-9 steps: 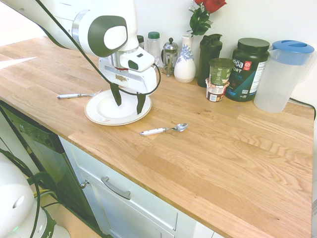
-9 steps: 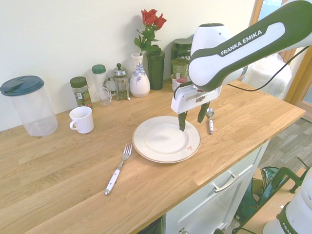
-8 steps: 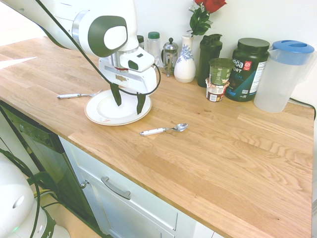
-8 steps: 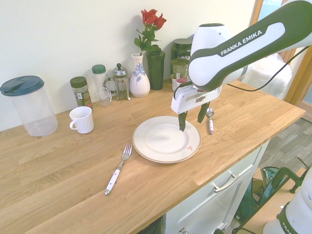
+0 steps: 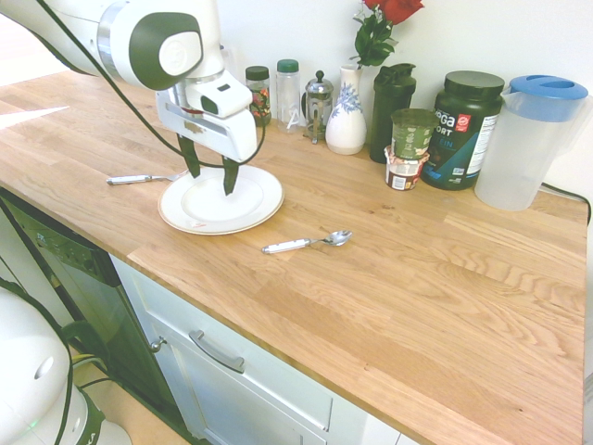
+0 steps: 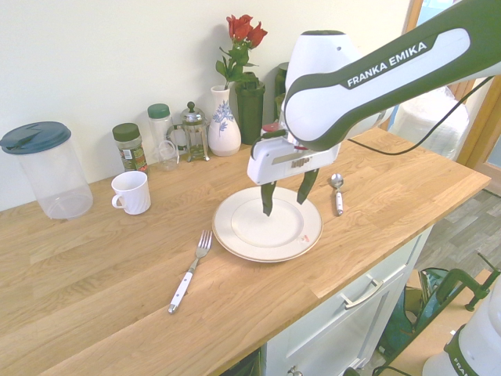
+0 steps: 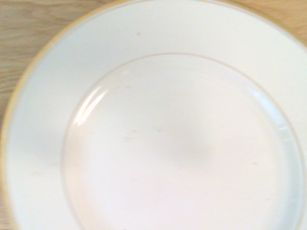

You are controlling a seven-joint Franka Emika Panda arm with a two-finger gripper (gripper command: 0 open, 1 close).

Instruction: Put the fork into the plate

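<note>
Fork (image 6: 190,271) first: it lies flat on the wooden counter (image 5: 398,269), just beside the plate's rim on the side away from the spoon, tines pointing toward the plate. In the second exterior view its handle looks pale rather than silver, though glare may account for that. Nothing touches it.

Next to it the plate (image 6: 305,233) sits bare, and the wrist view confirms this, filled almost wholly by the plate (image 7: 43,96) with a thin strip of wood at the edges.

What has changed is the arm. Half a second ago the gripper hung over the spoon-side edge of the plate; now the gripper (image 6: 285,198) hovers over the plate's middle, so it has shifted across toward the fork. In the first exterior view the gripper (image 5: 209,172) has likewise slid toward the fork (image 5: 146,177). Its fingers are spread apart with nothing between them.

For the task this reads as the approach: the arm is crossing the plate on its way to the fork, and the pickup is not yet begun.

Well off to the other side, the spoon (image 5: 309,243) rests on the counter, clear of the path.
</note>
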